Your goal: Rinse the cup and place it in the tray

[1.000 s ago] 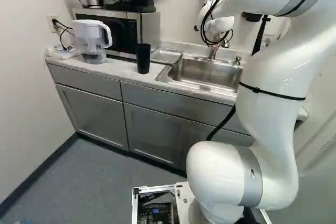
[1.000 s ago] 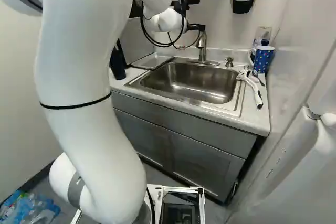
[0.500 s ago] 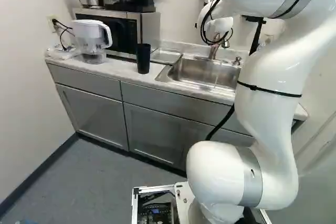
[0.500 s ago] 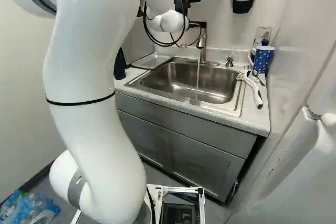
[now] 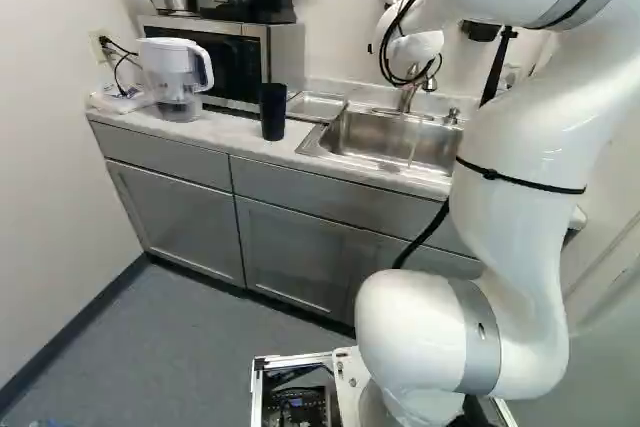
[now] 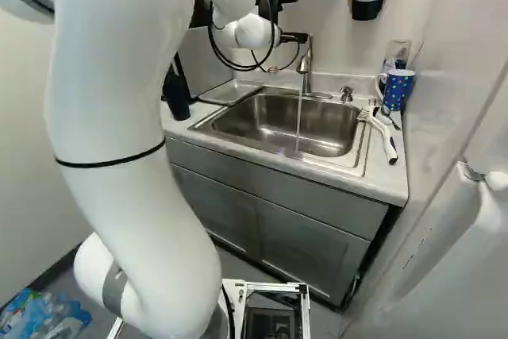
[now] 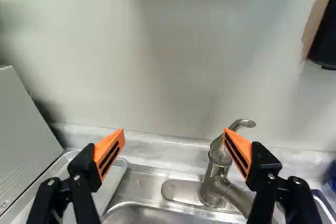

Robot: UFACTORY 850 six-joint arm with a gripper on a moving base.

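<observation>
Beside the faucet in the right base view is my gripper [image 6: 294,38], partly hidden by cables and wrist. In the wrist view the gripper [image 7: 175,141] is open with nothing held; one finger's orange pad overlaps the faucet [image 7: 214,174] near its lever, and contact cannot be told. Water [image 6: 299,121] runs from the spout into the steel sink [image 6: 278,121]. A dark cup [image 5: 272,111] stands upright on the counter, left of the sink in the left base view. Behind it, next to the sink, lies the shallow metal tray [image 5: 317,105].
A water pitcher [image 5: 174,77] stands by the microwave [image 5: 235,62]. Right of the sink in the right base view are a blue dotted mug [image 6: 398,90] and a white-handled brush [image 6: 384,136]. A soap pump [image 6: 347,94] is behind the sink; the counter ends at a wall.
Water now streams from the faucet; one second ago none ran. The arm first shifted right in the right base view, then back left, its wrist drawing slightly away from the faucet. The base has not moved.
</observation>
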